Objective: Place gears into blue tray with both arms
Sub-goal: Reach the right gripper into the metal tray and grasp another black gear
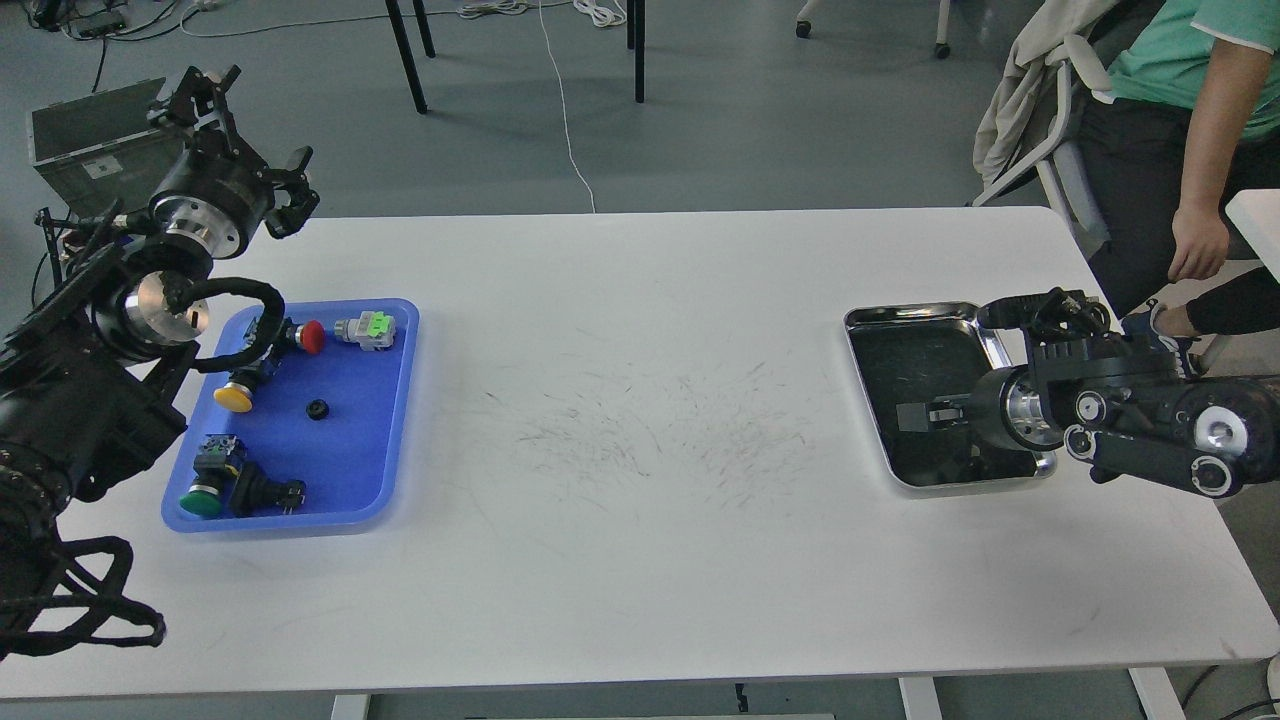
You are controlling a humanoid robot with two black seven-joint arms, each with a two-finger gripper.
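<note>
The left arm (pixel 90 390) reaches toward one o'clock, its gripper (pixel 240 120) raised with fingers apart. The right gripper (pixel 925 413) points toward nine o'clock, its finger spacing unclear.

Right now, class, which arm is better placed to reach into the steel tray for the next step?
Right. Its tool hangs over the steel tray. The left tool is raised beyond the blue tray, across the table. Whether a gear lies in the dark steel tray cannot be told.

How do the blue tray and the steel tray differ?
The blue tray is matte blue plastic; the steel tray is shiny metal with a dark bottom. The blue tray holds push-button switches and one gear; in the steel tray I see no loose parts, only the right hand over it. Both are shallow, rectangular, rimmed.
</note>
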